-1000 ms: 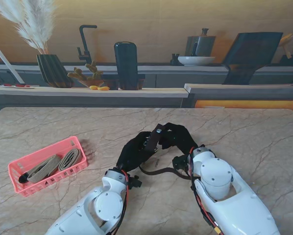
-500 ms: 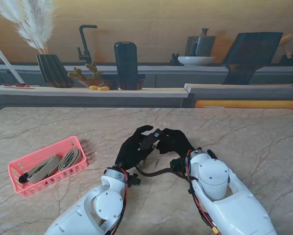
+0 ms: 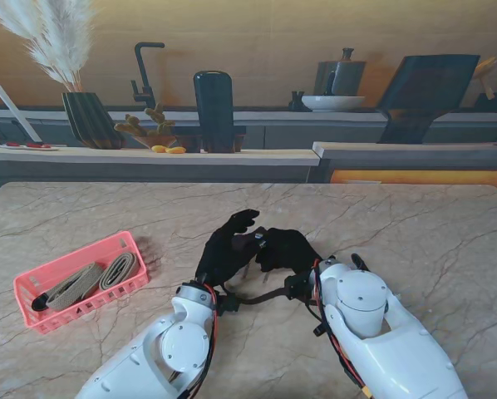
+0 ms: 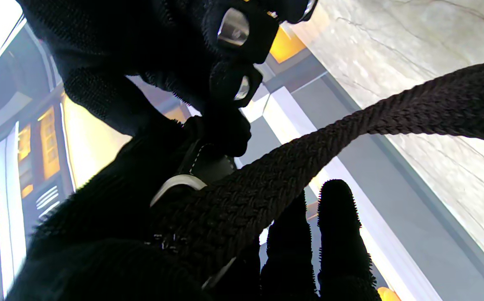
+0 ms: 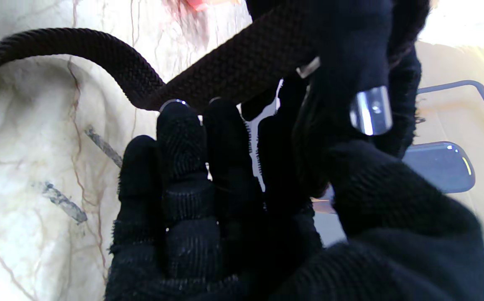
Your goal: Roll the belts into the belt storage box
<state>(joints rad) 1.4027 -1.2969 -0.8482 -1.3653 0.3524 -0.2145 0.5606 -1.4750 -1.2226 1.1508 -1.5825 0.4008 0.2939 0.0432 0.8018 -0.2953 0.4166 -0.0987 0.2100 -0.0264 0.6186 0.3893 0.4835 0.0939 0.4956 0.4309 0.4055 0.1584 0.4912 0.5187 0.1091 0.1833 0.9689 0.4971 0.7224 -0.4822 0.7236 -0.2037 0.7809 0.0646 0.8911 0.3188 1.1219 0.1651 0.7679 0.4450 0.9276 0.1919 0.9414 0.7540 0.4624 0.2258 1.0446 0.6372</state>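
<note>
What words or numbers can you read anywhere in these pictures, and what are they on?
None: no words, numbers or signs can be read in any view.
Dark braided belt and its metal buckle: no lettering visible.
Pink storage box and the two beige belts rolled in it: no label visible.
Black gloves on the left hand and right hand: plain knit, no brand visible.
Things on the back counter: too far to show any print.

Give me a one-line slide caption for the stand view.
Both hands, left hand and right hand, hold a dark belt over the marble table; pink box already holds rolled belts.
</note>
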